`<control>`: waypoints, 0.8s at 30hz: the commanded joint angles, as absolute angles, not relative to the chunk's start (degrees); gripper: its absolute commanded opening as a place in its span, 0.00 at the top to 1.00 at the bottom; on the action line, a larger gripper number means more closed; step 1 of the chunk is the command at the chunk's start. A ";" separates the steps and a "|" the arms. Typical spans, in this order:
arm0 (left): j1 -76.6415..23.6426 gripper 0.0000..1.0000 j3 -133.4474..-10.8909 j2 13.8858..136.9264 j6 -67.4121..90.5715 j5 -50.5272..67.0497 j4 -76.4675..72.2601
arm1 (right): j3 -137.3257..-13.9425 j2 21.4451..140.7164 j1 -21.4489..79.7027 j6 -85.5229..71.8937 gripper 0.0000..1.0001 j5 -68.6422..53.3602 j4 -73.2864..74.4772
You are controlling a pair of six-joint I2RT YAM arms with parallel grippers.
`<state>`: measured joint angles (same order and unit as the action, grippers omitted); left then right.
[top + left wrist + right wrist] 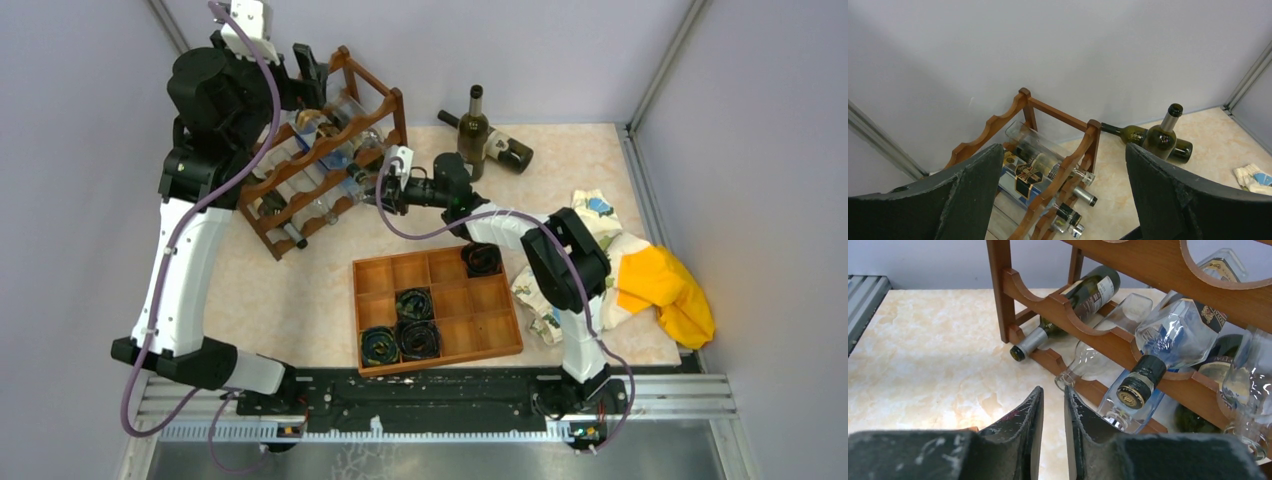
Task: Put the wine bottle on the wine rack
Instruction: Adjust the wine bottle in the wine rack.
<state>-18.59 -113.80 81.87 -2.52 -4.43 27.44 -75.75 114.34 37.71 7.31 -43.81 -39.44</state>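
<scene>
**Rack part filled, two green bottles left on the table**

The wine rack (1055,114) stands in the far left corner of the table (300,290), already carrying several bottles with their necks pointing towards the middle of the table. Two more wait at the far edge, about midway along. One is a green wine bottle (473,128) standing upright. The other is a second green bottle (510,152) lying on its side right against it.

The step in hand looks like pushing a bottle already in the rack further in. To do it well, the right gripper (1053,405) should keep its fingers shut and push straight in against the bottle's end so it catches none of the other protruding necks. Which cradle is free I cannot tell from here.

The right gripper sits low in front of the rack's lower tiers, just short of a clear bottle's black cap (1135,390). Its fingers are drawn almost together with only a thin slit between them, clenched on nothing and touching no bottle. The left gripper (1064,150) hangs above the rack, spread wide and empty.
</scene>
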 commanded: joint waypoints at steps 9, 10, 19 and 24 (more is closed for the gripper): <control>-18.28 0.04 -108.04 78.27 -1.79 -4.12 23.82 | -83.94 118.91 37.59 6.94 0.86 -44.38 -35.11; -18.28 0.04 -107.92 78.23 -1.87 -4.10 23.73 | -84.20 119.14 37.58 6.68 0.86 -44.34 -35.12; -18.28 0.03 -105.41 77.68 -2.87 -4.16 21.99 | -85.76 120.62 37.54 4.80 0.86 -43.86 -36.24; -18.28 0.03 -104.91 77.80 -3.32 -3.82 21.41 | -86.37 121.06 37.53 4.91 0.86 -43.41 -35.74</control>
<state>-18.59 -105.30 78.89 -2.57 -4.25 23.97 -83.07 120.92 37.69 5.32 -43.40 -33.78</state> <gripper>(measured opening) 0.969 0.141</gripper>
